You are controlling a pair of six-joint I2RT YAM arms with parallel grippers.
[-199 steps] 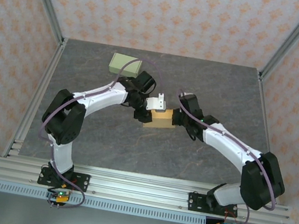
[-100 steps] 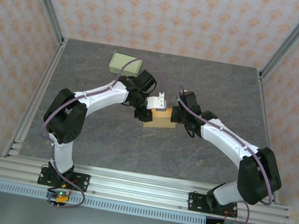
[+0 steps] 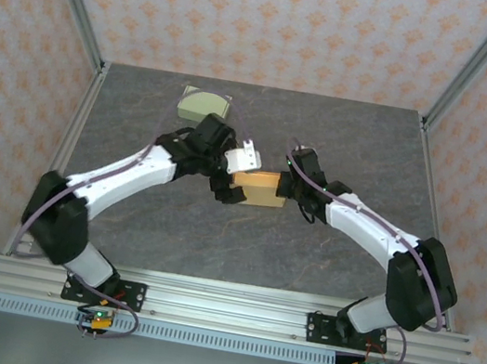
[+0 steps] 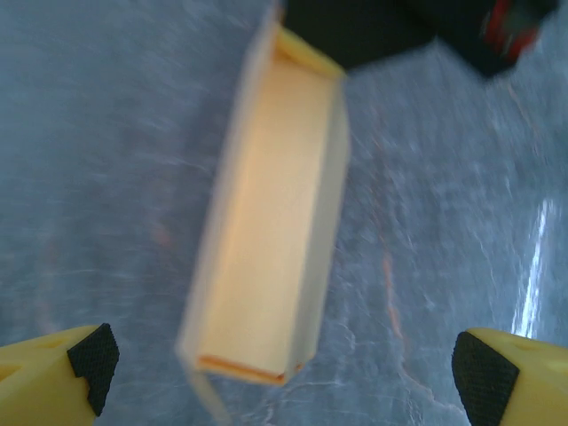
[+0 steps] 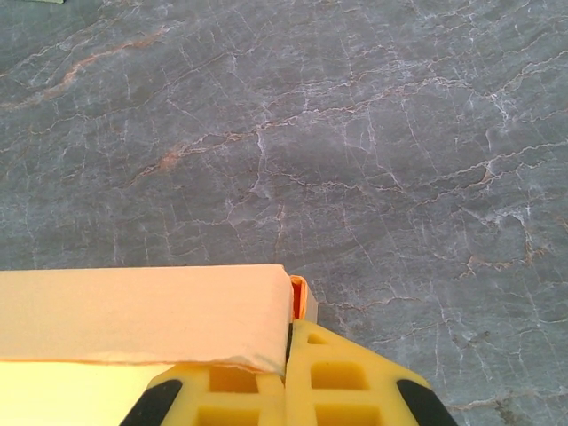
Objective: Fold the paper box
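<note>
Releasing box (image 3: 261, 188): left claw (image 4: 288, 359) has sprung open and backed off.
Right claw (image 5: 286, 390) stays pinched on box end; fold seems to hold.

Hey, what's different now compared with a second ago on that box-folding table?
The left claw opened wide and let go of the yellow paper box, and its arm's elbow swung out to the left. The right claw stayed shut on the box's right end. The box and the green box behind kept their places.
</note>
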